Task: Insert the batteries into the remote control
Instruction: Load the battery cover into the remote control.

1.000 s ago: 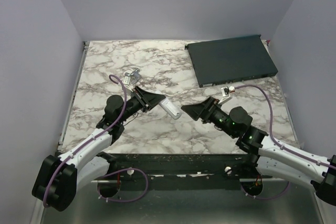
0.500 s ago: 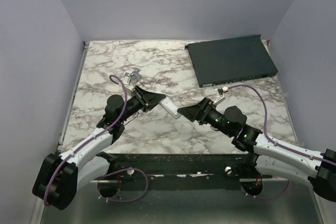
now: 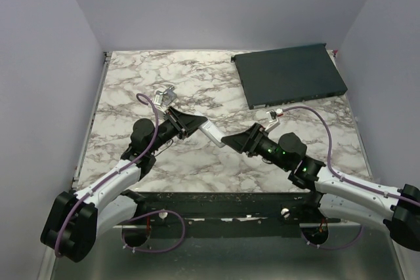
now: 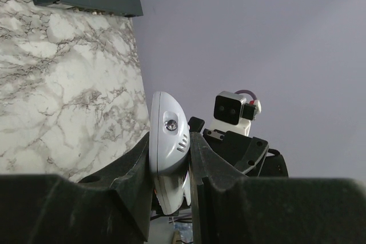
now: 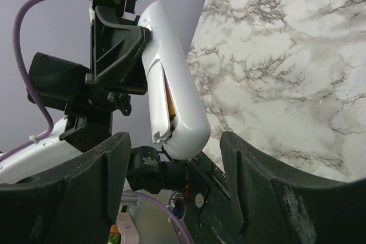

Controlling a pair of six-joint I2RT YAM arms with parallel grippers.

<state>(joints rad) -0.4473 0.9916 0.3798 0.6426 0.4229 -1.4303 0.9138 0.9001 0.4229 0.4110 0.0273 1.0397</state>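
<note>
Because the handset has to be steadied for loading, the left gripper (image 3: 190, 124) is clamped on the remote control (image 3: 211, 133) and holds it up off the marble table (image 3: 125, 77), near the middle of the top view, with its free end pointing toward 4 o'clock. Just beyond that gripper, toward 11 o'clock, lies a small pale grey piece (image 3: 164, 92), too small to make out. From the left wrist, the white shell sits pinched edgewise between both fingers, its rounded nose sticking out past them. Facing it from 4 o'clock, the right gripper (image 3: 230, 140) has its fingers spread wide, one on each side of the remote's free end and touching neither side, which I judge to be an approach to the battery slot or a regrip. Its wrist view shows an orange sliver (image 5: 167, 100) in the slot along the remote's edge; whether that is a seated battery or bare recess cannot be told. No loose batteries show anywhere. A dark flat box (image 3: 289, 75) sits at 1 o'clock.
</note>
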